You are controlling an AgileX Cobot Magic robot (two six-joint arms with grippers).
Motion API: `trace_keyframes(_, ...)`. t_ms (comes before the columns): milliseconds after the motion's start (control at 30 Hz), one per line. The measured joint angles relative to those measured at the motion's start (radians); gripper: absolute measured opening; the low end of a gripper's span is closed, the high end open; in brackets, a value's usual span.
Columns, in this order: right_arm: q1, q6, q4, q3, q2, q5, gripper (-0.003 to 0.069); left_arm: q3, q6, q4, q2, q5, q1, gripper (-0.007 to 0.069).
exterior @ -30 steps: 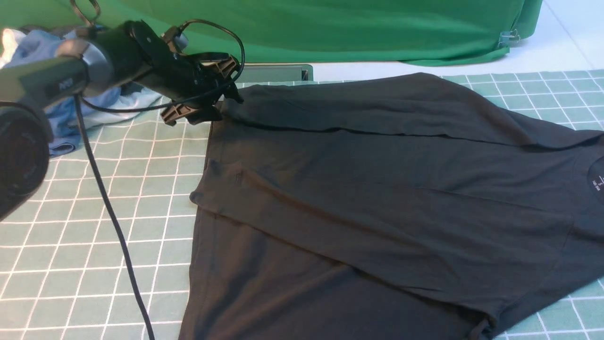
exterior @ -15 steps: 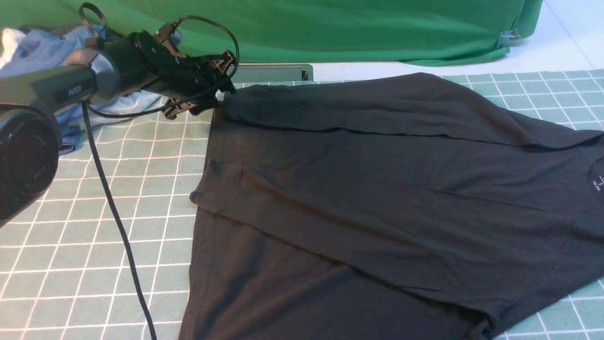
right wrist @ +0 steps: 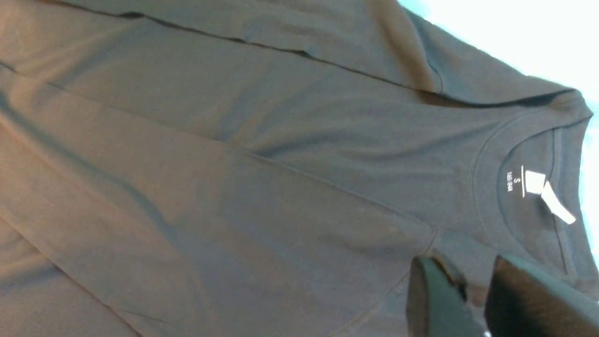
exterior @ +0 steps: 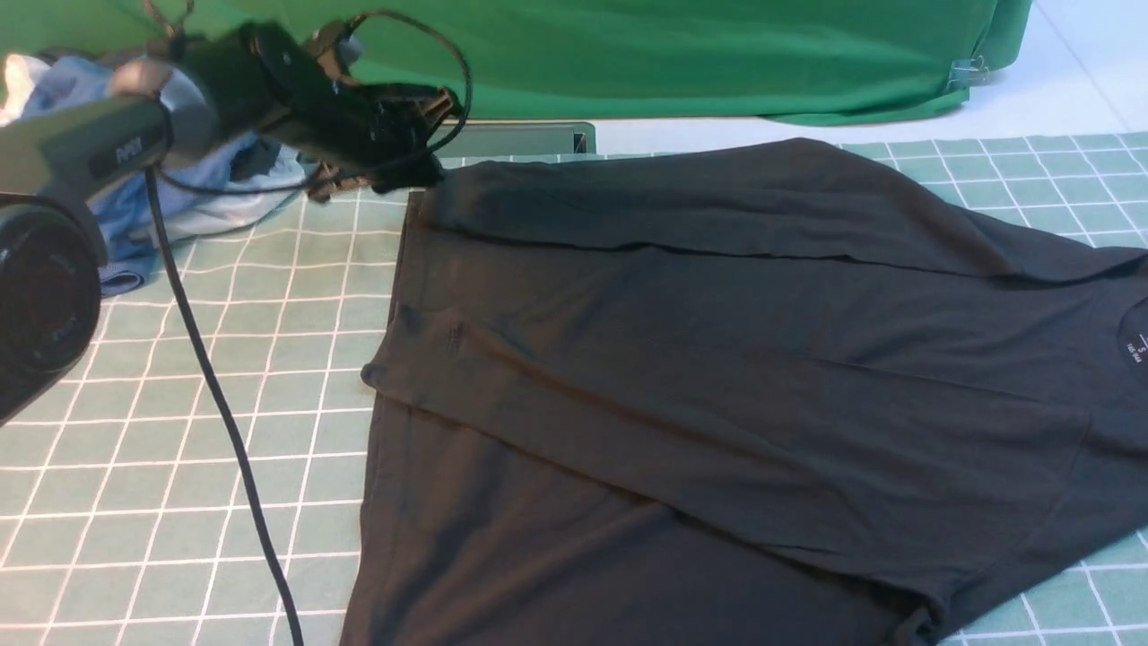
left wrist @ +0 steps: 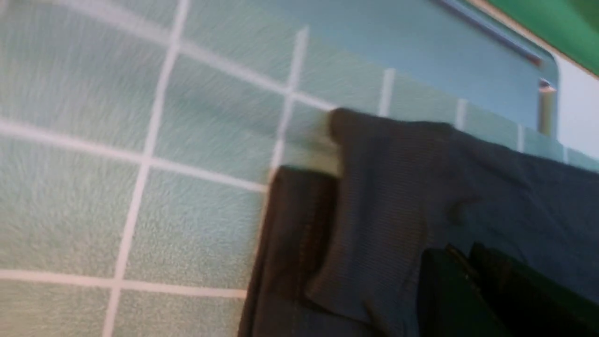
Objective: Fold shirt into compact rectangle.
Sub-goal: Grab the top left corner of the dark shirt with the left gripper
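checked mat (exterior: 179, 449) stretches wide beside shirt (exterior: 717, 377) hem; left tool (exterior: 404, 170) unclear, right tool (right wrist: 476, 299) parted.

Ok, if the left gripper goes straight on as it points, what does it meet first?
Probably the shirt, its folded far-left corner just ahead of the left gripper; blur hides the exact gap.

front cam: robot's side, between arms, faces forward and down, wide over worktop (exterior: 179, 449) and shirt (exterior: 717, 377) | left wrist cam: very near, blurred, on shirt's far-left corner (left wrist: 374, 154) | right wrist cam: near, above neck label (right wrist: 533, 182) | shared: front + left wrist, that corner; front + right wrist, the label
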Motion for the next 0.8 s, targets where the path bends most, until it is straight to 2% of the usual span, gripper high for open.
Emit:
trace_keyframes(100, 0.000, 0.000, 0.000, 0.000, 0.000, -0.011, 0.0198, -0.020, -0.100, 0.137, -0.004, 0.031, -0.024, 0.0127)
trace_keyframes(133, 0.000, 0.000, 0.000, 0.000, 0.000, -0.015, 0.0198, -0.021, -0.128, 0.171, 0.003, 0.040, -0.034, 0.0173)
trace_keyframes(167, 0.000, 0.000, 0.000, 0.000, 0.000, -0.015, 0.0198, -0.021, -0.131, 0.178, 0.005, 0.042, -0.036, 0.0180)
trace_keyframes(267, 0.000, 0.000, 0.000, 0.000, 0.000, -0.020, 0.0198, -0.021, -0.129, 0.202, 0.047, 0.039, -0.048, 0.0292)
trace_keyframes(400, 0.000, 0.000, 0.000, 0.000, 0.000, -0.020, 0.0202, -0.021, -0.106, 0.213, 0.082, 0.001, -0.059, 0.0379)
trace_keyframes(600, 0.000, -0.001, -0.001, 0.000, 0.000, -0.020, 0.0208, -0.021, -0.102, 0.260, 0.088, -0.024, -0.059, 0.0404)
trace_keyframes(800, 0.000, 0.007, -0.001, 0.000, 0.000, 0.005, 0.0209, -0.036, -0.101, 0.335, 0.091, 0.001, -0.059, 0.0388)
